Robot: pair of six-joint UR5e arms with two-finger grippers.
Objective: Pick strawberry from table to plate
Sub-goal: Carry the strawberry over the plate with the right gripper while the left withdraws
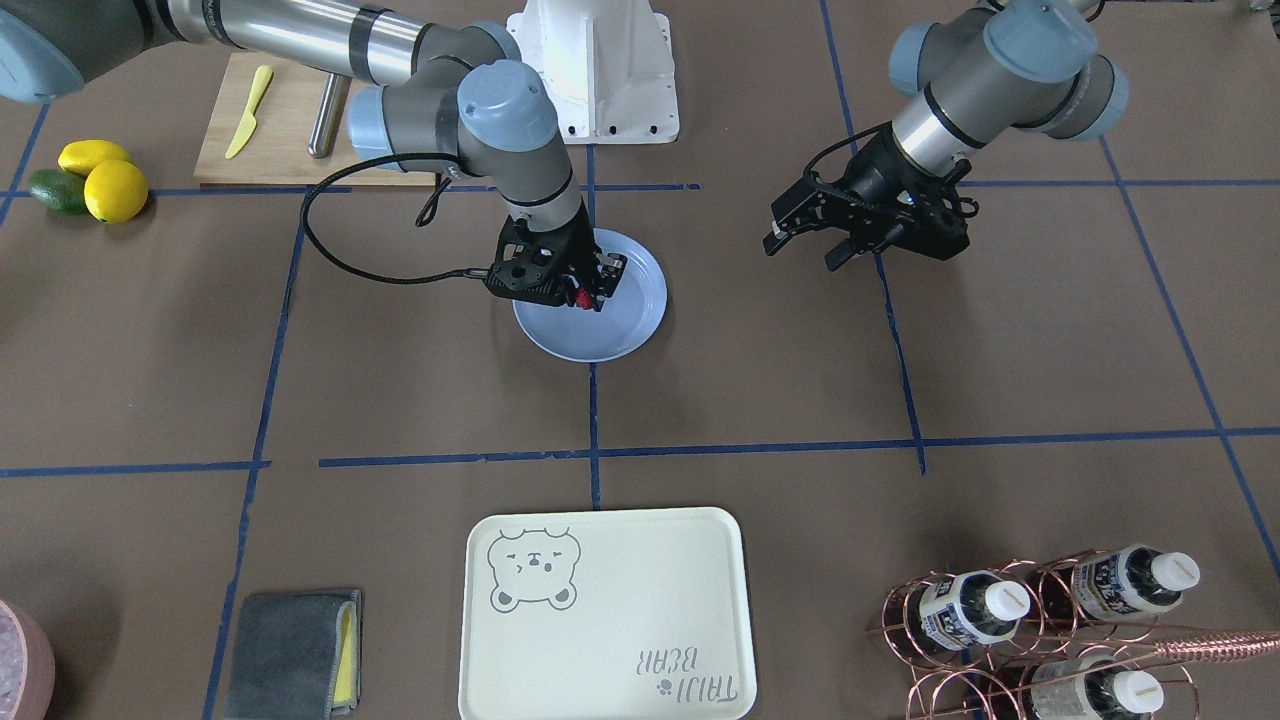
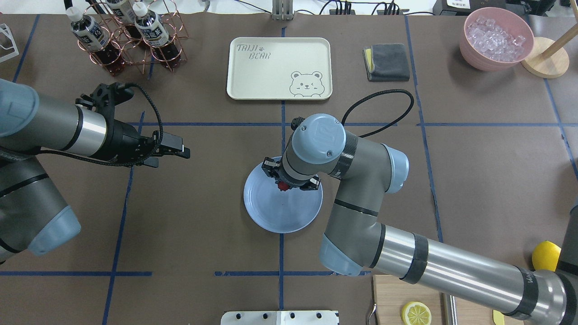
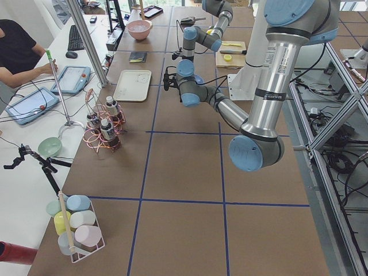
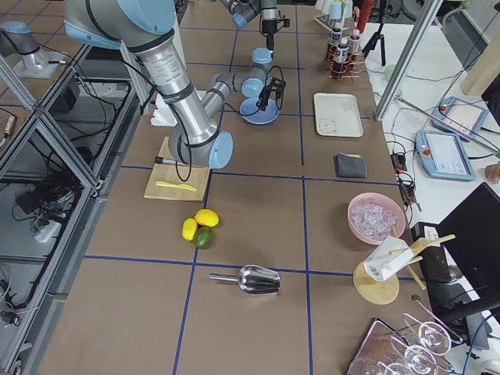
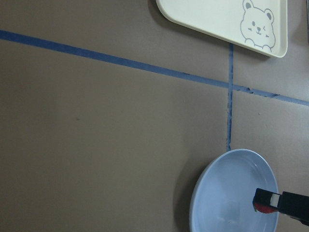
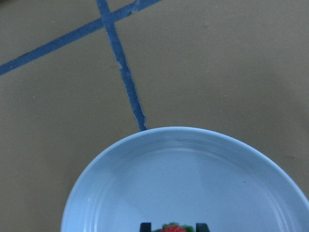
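A bear-print tray (image 1: 620,620) lies near a folded grey cloth (image 1: 285,655).

The strawberry (image 2: 282,185) is a tiny red berry with a bit of green at its top. It sits pinched between the two fingers of my right gripper (image 1: 588,293), inside the rim of the plate (image 1: 600,335) and near its middle. I cannot tell whether it touches the plate. The plate is round, shallow and glossy, a pale blue-lavender, and it lies flat on the brown table (image 1: 400,370) over a blue tape line.
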